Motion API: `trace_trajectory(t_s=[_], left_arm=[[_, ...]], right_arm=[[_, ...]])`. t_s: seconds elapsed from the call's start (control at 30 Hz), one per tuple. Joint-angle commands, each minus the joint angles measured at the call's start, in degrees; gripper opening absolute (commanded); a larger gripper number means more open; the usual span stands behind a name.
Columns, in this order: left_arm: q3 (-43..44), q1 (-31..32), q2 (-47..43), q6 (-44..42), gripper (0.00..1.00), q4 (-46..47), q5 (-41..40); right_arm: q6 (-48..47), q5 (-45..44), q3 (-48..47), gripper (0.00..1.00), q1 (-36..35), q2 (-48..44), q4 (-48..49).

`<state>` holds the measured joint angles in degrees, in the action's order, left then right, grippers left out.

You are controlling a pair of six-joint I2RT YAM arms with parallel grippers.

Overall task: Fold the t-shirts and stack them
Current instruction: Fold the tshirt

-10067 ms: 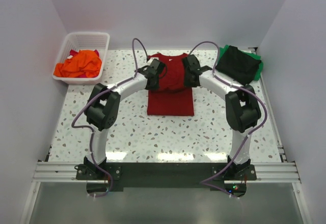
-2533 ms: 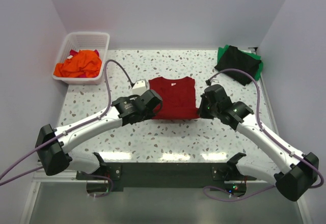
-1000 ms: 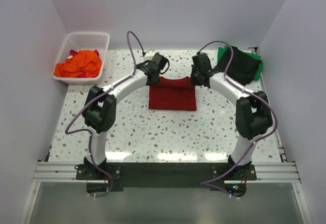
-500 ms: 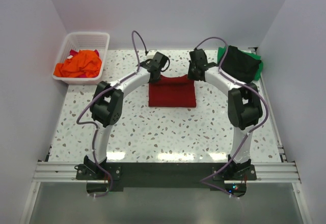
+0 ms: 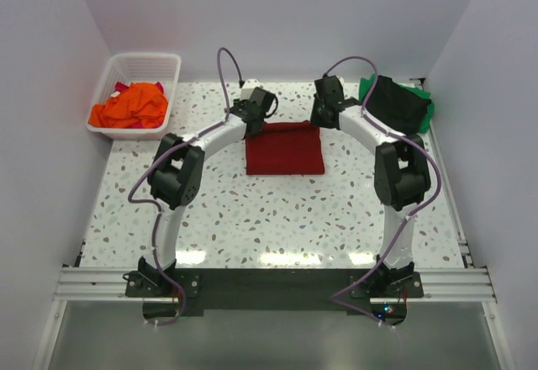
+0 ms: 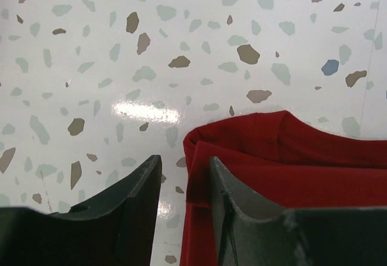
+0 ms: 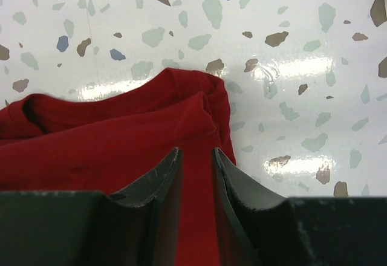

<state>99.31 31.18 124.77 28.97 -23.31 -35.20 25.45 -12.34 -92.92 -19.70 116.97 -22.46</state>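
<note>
Dark red t-shirt (image 5: 284, 147) lies folded into a neat rectangle mid-surface (image 5: 252, 214), toward the far side. Left gripper (image 6: 184, 163) sits at its far left corner, jaws parted, cloth edge and bare surface showing in the gap. Right gripper (image 7: 196, 151) sits at the far right corner, jaws narrowly parted over the cloth, nothing lifted. White basket (image 5: 143, 56) in the far left corner holds an orange shirt (image 5: 130, 108). Black shirt (image 5: 393, 105) lies on a green shirt (image 5: 429, 111) in the far right corner.
</note>
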Motion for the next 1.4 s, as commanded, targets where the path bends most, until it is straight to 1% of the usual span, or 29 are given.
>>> trace_trajectory(t_s=[0.0,0.1,0.17,0.2,0.23,0.3,0.37,0.4,0.5,0.63,0.8,0.93,1.07,1.1,1.2,1.37], left_arm=[[-1.31,-0.33,-5.76,-1.9,0.42,6.88,-3.56],[-2.36,-0.33,-7.34,-1.03,0.42,7.23,-4.52],[-4.64,-0.33,-9.97,-0.5,0.42,9.06,-4.87],[-5.78,-0.24,-11.12,-0.32,0.42,10.12,-4.88],[-8.49,-0.24,-13.83,-0.32,0.43,13.35,-4.09],[-10.79,-0.24,-15.78,-1.2,0.43,16.27,-2.51],[-9.75,-0.07,-16.23,-0.94,0.43,14.44,-0.84],[-8.09,0.11,-15.88,-0.67,0.43,11.56,-0.4],[-6.94,0.55,-14.47,-0.06,0.42,8.21,3.46],[-5.71,1.34,-11.76,0.21,0.42,4.77,10.57],[-3.69,1.69,-7.1,1.09,0.41,0.3,14.19],[-2.89,1.78,-5.94,2.84,0.39,-4.54,16.12],[-6.31,1.87,-8.31,3.81,0.38,-7.45,17.09],[-8.58,1.87,-9.79,3.81,0.38,-7.45,17.79],[-12.54,1.95,-11.65,4.43,0.39,-7.1,18.85],[-17.12,2.04,-11.39,5.48,0.38,-7.19,19.73]], right_arm=[[-0.23,-0.32,-3.49,0.3,0.37,-0.69,2.07],[-0.84,-0.41,-3.58,0.29,0.37,-1.3,2.42],[-1.37,-0.14,-2.79,0.29,0.28,-2.79,3.56],[-1.37,-0.06,-2.7,0.29,0.37,-3.15,3.91],[-1.37,0.03,-2.79,0.29,0.28,-3.67,3.83],[-1.63,0.39,-3.23,0.29,0.37,-3.85,2.95],[-1.63,0.74,-2.88,0.29,0.28,-4.46,2.33],[-1.55,0.91,-2.35,0.29,0.28,-4.73,2.24],[-1.11,2.48,-0.51,0.29,0.28,-5.52,1.8],[-0.84,5.04,1.86,0.29,-0.07,-6.31,1.1],[-0.93,6.62,4.5,0.29,-1.12,-6.75,0.22],[-1.46,8.73,5.03,0.29,-1.83,-7.28,-1.88],[-2.07,10.49,7.66,0.29,-2.71,-8.86,-4.52],[-1.99,10.93,8.63,0.29,-2.88,-9.3,-4.52],[-2.07,10.5,13.64,0.29,-3.5,-10.53,-2.51],[-0.14,11.19,20.49,0.28,-3.59,-11.41,-0.14]])
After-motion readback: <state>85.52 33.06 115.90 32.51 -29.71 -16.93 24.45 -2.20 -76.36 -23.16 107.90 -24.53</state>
